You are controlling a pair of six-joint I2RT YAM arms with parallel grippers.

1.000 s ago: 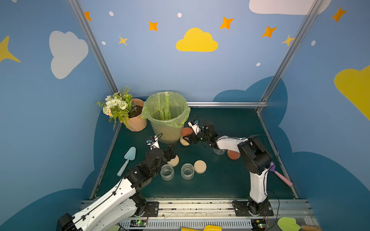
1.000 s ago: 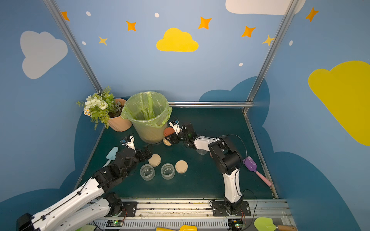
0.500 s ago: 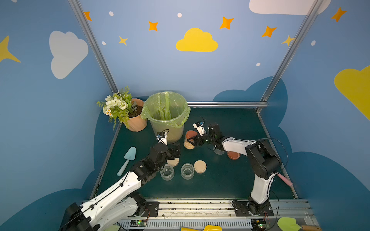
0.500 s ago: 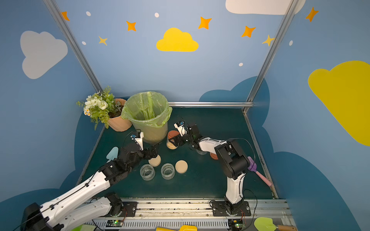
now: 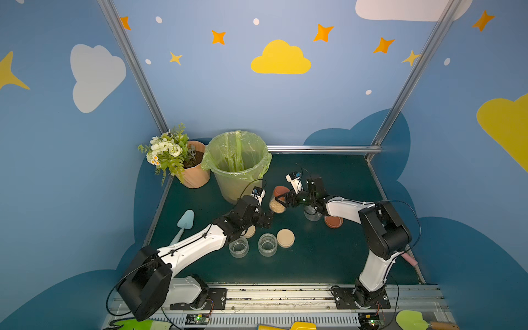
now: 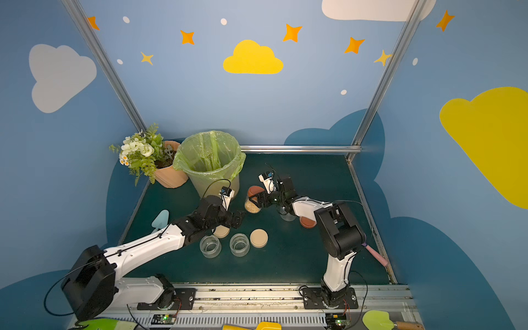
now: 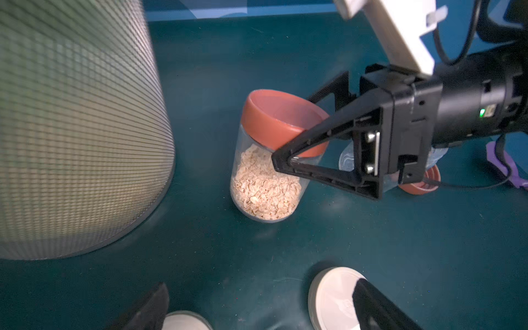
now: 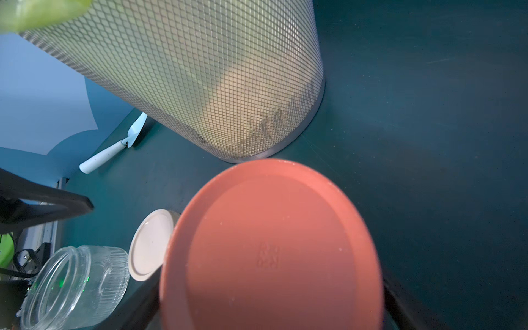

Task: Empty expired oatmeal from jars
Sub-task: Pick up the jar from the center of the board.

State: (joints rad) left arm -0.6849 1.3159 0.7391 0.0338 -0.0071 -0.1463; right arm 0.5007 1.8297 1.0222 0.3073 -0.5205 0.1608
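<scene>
Oatmeal (image 7: pixel 265 185) half fills the jar (image 5: pixel 275 203) mid-frame in both top views, just right of the bin (image 5: pixel 237 183); my right claw (image 7: pixel 291 128) clamps its rust-orange lid (image 7: pixel 274 114), my left claw (image 5: pixel 268 221) gapes wide nearby.

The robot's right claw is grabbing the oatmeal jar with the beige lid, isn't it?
Almost. The lid is rust-orange, not beige, as the left wrist view shows. The right gripper is indeed grabbing that oatmeal jar.
</scene>
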